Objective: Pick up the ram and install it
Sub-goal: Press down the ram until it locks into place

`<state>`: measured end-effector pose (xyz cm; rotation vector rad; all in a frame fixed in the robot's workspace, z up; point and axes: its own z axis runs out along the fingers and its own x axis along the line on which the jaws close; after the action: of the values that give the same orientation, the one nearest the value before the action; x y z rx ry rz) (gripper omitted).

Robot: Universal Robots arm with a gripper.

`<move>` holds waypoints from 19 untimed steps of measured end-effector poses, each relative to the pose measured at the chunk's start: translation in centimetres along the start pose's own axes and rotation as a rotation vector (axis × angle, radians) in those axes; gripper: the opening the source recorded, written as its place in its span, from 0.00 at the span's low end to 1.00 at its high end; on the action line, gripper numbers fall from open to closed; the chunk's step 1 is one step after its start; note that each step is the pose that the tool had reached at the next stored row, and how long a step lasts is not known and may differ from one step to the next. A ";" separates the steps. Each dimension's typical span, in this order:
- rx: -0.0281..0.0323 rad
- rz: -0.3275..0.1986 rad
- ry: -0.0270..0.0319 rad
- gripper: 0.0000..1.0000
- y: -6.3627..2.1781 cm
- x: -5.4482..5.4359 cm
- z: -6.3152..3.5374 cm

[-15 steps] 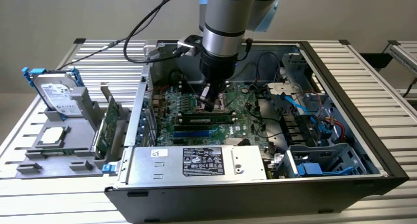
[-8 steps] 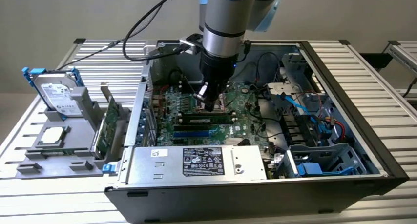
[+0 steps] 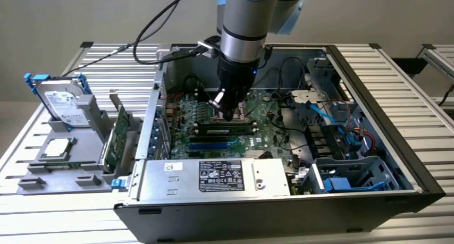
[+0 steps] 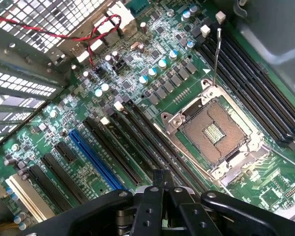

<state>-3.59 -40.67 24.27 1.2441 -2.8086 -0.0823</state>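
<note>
Closed and holding nothing, the end effector (image 4: 159, 183) hangs just above the motherboard (image 4: 152, 88). Beside it lies the open processor socket (image 4: 217, 135). A ram (image 3: 225, 129) sits slotted.

Power supply (image 3: 212, 176) label print is unreadable.

An open PC case (image 3: 397, 148) is laid on a slatted table (image 3: 404, 74). The arm (image 3: 245, 26) is lowered into the case from 12 o'clock, and the gripper (image 3: 228, 115), shut, is placed at the motherboard (image 3: 262, 116) just above the slots. A ram (image 3: 225, 129) is seen seated in a slot at 6 o'clock of the gripper. A power supply (image 3: 212, 176) is seen at the case's 6 o'clock edge. At 9 o'clock, outside the case, a hard drive (image 3: 62, 101), a CPU (image 3: 57, 147) and a card (image 3: 119, 140) are held in a grey holder (image 3: 92, 122).
</note>
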 end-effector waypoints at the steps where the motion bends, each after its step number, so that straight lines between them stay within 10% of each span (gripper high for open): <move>1: -0.0004 0.010 -0.0008 0.11 0.00 0.0 0.00; 19: -0.0071 0.172 -0.0133 0.11 0.06 0.1 0.01</move>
<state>-3.67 -40.67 24.27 0.9983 -2.9100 -0.0913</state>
